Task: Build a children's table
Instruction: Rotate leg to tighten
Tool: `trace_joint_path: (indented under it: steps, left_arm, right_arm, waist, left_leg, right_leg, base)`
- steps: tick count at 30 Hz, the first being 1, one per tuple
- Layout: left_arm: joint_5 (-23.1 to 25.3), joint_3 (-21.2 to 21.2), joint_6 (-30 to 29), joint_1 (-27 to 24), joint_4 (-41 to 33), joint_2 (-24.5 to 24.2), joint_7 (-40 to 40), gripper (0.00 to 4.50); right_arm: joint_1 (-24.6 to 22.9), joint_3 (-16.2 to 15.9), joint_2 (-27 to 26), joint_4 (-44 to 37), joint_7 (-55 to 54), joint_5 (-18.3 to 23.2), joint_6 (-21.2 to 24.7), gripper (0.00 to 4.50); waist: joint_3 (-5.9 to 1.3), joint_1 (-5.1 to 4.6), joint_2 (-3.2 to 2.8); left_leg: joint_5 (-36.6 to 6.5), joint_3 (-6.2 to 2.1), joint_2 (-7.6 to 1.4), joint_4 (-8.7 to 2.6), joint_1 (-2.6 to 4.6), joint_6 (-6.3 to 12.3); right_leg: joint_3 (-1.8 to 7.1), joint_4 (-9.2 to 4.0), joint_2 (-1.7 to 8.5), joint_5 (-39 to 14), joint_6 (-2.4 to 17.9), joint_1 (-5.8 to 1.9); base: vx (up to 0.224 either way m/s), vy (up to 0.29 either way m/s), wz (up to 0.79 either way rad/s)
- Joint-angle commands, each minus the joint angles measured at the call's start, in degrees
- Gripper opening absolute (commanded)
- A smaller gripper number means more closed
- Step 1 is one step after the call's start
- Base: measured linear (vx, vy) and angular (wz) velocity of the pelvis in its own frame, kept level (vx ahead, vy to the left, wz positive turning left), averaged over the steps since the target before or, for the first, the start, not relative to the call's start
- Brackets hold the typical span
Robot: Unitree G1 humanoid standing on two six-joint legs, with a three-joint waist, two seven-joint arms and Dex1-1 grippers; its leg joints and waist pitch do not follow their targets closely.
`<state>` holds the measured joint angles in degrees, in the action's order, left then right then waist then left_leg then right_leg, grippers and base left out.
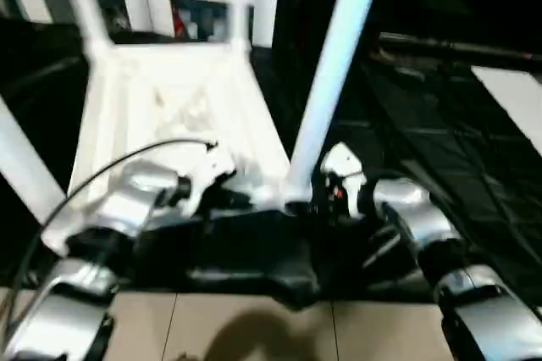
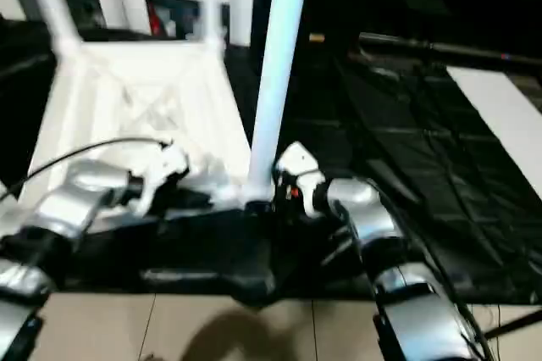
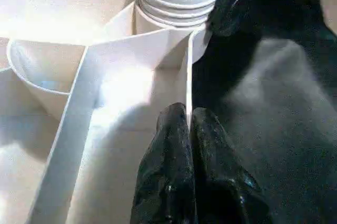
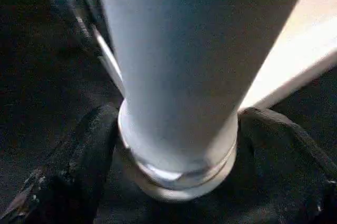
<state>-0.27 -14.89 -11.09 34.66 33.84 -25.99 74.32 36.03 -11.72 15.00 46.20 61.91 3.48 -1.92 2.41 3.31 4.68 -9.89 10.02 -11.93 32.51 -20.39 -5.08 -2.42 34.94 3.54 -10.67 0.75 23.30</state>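
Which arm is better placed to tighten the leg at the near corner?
Right, probably. The right claw has its fingers on both sides of the leg at its base. The left claw is shut on the tabletop's rib.

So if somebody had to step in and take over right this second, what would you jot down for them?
Left end effector: shut, pinching the tabletop's edge wall near the corner.
Right end effector: fingers either side of the near-right leg's base; whether it grips is unclear.
Tabletop lies underside up on the black sheet. That leg stands in its corner socket; two more rise at the far corners.
Left: the near-left corner can't be judged; check every leg is seated.
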Motion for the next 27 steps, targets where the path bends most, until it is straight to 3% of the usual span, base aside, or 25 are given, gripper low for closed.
trace_joint_path:
  steps: [1, 3, 7, 18, 20, 24, 27]
  left_arm:
    - [-0.1, -2.9, -1.1, -2.1, 0.2, 0.7, 3.6, 0.00]
    - [-0.3, -2.9, -1.4, -2.4, -0.4, 0.3, 4.2, 0.00]
    - [-0.8, -3.0, -1.9, -2.8, -1.2, -0.3, 4.7, 0.00]
    - [-0.9, -2.8, -2.6, -3.3, -2.1, 0.0, 4.8, 0.00]
    - [-0.9, -2.7, -2.9, -3.5, -2.4, -0.1, 4.9, 0.00]
    - [-0.8, -2.8, -2.9, -3.5, -2.3, 0.0, 4.7, 0.00]
    - [-0.2, -2.1, -2.5, -3.0, -1.2, 1.3, 1.6, 0.00]
  right_arm:
    - [-0.2, 0.4, 1.5, -1.8, 1.8, 1.2, 0.8, 3.93]
    - [-0.7, 0.3, 1.5, -2.8, 3.7, 1.8, 1.6, 3.93]
    - [-1.7, 0.4, 1.5, -5.0, 6.1, 2.4, 3.6, 3.93]
    - [-1.9, 0.9, 1.2, -5.2, 5.9, 3.4, 5.8, 3.03]
    - [-2.1, 1.4, 0.9, -5.4, 5.4, 3.5, 6.1, 2.76]
    - [-2.2, 1.9, 0.4, -4.6, 3.9, 3.3, 5.8, 2.67]
    - [-1.9, 2.9, -1.3, -1.6, -3.1, 2.4, 4.7, 2.67]
  waist:
    - [-2.83, -0.22, 0.01]
    - [-2.81, -0.11, -0.11]
    - [-2.92, -0.09, -0.01]
    - [-2.98, -0.07, 0.17]
    - [-3.00, -0.10, 0.16]
    - [-3.03, -0.16, 0.13]
    - [-2.82, -0.31, 0.08]
  left_leg:
    - [-12.6, 0.30, -1.48, -3.40, 0.35, 2.55]
    - [-12.9, 0.22, -1.54, -3.44, 0.40, 2.11]
    - [-11.8, 0.22, -1.49, -3.39, 0.34, 2.15]
    - [-10.6, 0.22, -1.39, -3.28, 0.26, 2.11]
    - [-10.3, 0.23, -1.37, -3.25, 0.23, 2.19]
    - [-10.4, 0.23, -1.39, -3.26, 0.30, 2.01]
    - [-12.2, 0.17, -1.37, -3.40, 0.41, 1.32]
  right_leg:
    - [2.31, -4.03, 3.75, -12.0, 12.3, -2.57]
    - [2.34, -4.13, 3.84, -13.6, 11.7, -2.52]
    - [2.32, -3.90, 3.72, -11.8, 11.8, -2.58]
    - [2.28, -3.81, 3.79, -11.2, 11.9, -2.74]
    - [2.27, -3.74, 3.73, -10.6, 12.0, -2.75]
    - [2.27, -3.73, 3.72, -10.3, 12.1, -2.72]
    - [2.28, -4.06, 3.77, -13.0, 11.7, -2.51]
  base:
    - [0.000, 0.000, 0.00]
    - [0.000, 0.000, 0.00]
    - [0.000, 0.000, 0.00]
    - [0.000, 0.000, 0.00]
    - [0.000, 0.000, 0.00]
    - [0.000, 0.000, 0.00]
    - [0.000, 0.000, 0.00]
